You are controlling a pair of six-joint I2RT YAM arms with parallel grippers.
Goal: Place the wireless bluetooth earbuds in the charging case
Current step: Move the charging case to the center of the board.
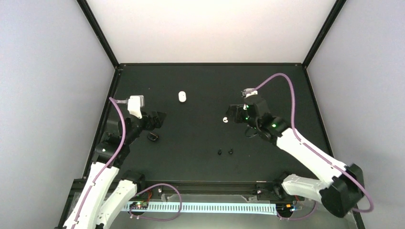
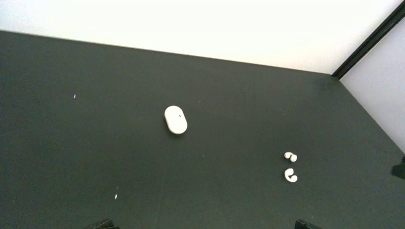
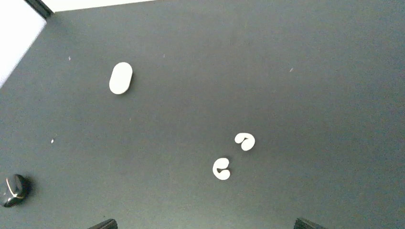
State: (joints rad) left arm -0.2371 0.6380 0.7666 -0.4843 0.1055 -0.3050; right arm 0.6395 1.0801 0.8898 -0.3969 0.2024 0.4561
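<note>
Table (image 1: 200, 81), black and matte, carries everything. The right gripper (image 1: 235, 114) has its jaws spread wide with nothing between them, and so has the left gripper (image 1: 156, 119). The white charging case (image 3: 120, 78) lies far ahead and left of the right jaws, its long axis running roughly away from them; it sits almost straight ahead of the left jaws. It looks closed, so any contents are hidden. The white earbuds (image 3: 221, 169) lie loose just ahead of the right jaws, slightly right of centre, side by side; the right arm is plainly nearer. The black earbuds (image 1: 219, 152) sit behind those jaws, toward the bases.
</note>
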